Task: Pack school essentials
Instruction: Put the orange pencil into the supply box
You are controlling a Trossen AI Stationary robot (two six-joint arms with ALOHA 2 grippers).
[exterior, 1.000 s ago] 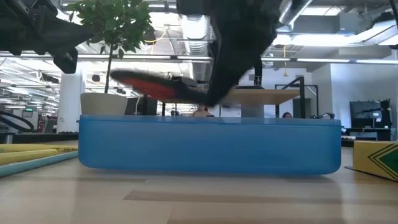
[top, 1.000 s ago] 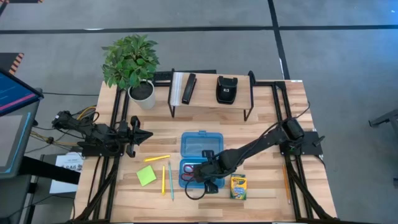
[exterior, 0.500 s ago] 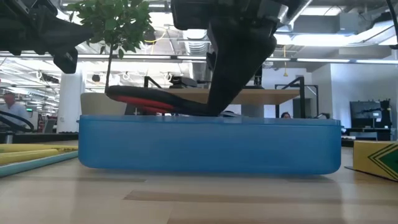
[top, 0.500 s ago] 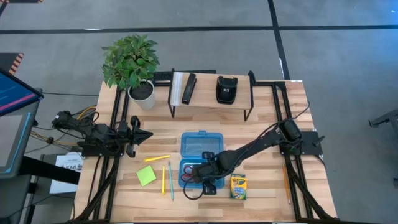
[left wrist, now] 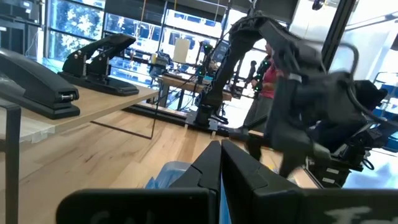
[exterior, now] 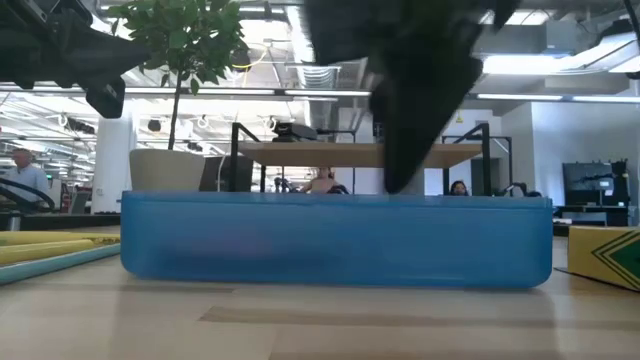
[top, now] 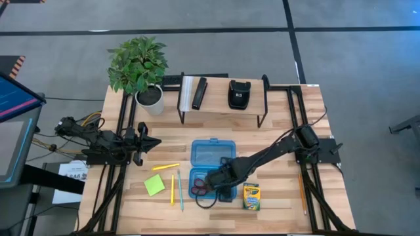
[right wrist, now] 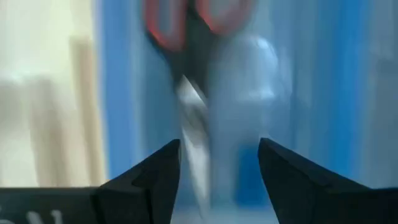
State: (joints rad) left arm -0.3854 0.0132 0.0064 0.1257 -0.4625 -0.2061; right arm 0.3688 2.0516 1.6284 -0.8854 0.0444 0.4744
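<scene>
- Left gripper (top: 149,141) parked at table's left edge, fingers pressed together, empty.
- Pad (top: 155,185) and pencils (top: 173,189) lie nearer it.
- Scissors (top: 199,191) in case (top: 211,155), handles left.
- Right gripper (top: 211,181) just beside them, fingers spread, released.

Three pencils (top: 172,187), one stapler (top: 199,93)

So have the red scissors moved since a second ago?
Yes. The scissors sat above the blue case's rim in the low view; now they have dropped inside it, released by the open right gripper.
</scene>
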